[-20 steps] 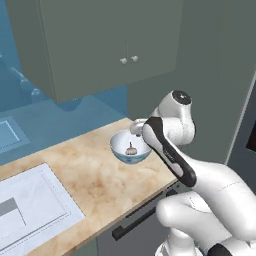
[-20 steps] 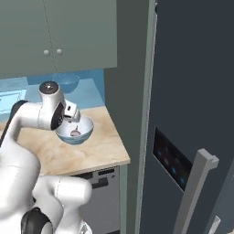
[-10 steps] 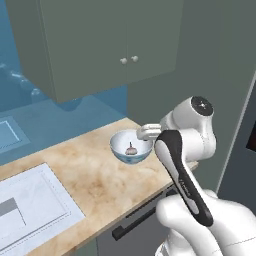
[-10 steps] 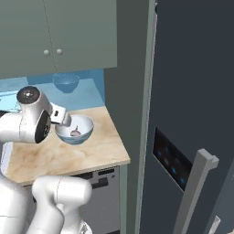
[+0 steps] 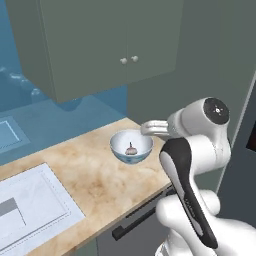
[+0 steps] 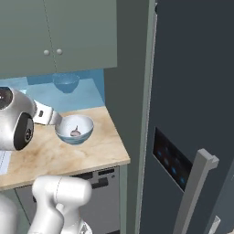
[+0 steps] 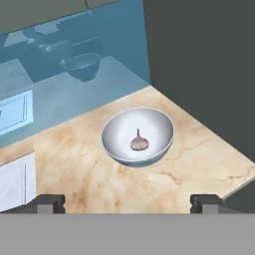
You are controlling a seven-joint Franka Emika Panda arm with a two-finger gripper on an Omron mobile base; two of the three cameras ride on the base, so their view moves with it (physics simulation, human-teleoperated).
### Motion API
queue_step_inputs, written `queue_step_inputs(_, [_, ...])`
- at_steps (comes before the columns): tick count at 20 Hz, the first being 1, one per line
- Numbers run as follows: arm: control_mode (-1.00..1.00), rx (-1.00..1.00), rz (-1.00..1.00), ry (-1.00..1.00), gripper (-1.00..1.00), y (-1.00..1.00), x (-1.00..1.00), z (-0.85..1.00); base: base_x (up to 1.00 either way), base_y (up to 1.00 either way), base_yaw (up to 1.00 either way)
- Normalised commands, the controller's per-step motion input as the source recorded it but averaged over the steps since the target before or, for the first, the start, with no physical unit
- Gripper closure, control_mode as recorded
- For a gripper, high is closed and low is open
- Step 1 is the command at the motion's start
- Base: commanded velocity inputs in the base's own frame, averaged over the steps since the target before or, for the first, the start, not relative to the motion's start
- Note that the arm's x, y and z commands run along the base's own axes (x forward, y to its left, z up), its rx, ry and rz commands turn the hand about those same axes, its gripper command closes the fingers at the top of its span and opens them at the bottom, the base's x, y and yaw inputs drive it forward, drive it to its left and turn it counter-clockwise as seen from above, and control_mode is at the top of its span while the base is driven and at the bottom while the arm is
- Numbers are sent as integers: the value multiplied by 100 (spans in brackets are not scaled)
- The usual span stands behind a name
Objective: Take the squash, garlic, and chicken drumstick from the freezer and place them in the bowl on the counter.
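The bowl [image 5: 131, 147] [image 6: 74, 129] [image 7: 138, 137] stands on the beige counter [image 5: 100, 180] [image 6: 68, 153] [image 7: 194, 159] near its right end. Inside it lies the pinkish-white garlic [image 5: 131, 148] [image 6: 75, 133] [image 7: 139, 143], stem tip up. My gripper [image 5: 145, 129] [image 6: 55, 119] [image 7: 127, 203] hovers just beside and above the bowl's rim, open with nothing between its fingertips [image 7: 47, 201]. The dark freezer [image 6: 192, 114] [image 5: 247, 165] rises to the right of the counter. The squash and the chicken drumstick are out of view.
Grey-green wall cupboards [image 5: 100, 45] [image 6: 55, 32] hang over the counter. The blue wall [image 7: 74, 64] carries a faint reflection of the bowl. A white panel [image 5: 30, 205] lies at the counter's left. A pale bar handle [image 6: 192, 192] stands on the freezer front.
My hand has drawn back from over the bowl toward my body, staying open. The garlic rests in the bowl throughout.
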Motion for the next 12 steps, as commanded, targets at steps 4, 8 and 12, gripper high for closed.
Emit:
queue_step_inputs(4, [-100,0,-10,-4,-100,-10,-54,49,0,0,0])
queue_step_inputs(8, [-100,0,-8,-3,-100,-22,-53,35,0,0,0])
queue_step_inputs(12, [100,0,-5,0,-100,-14,-23,8,-39,-15,-2])
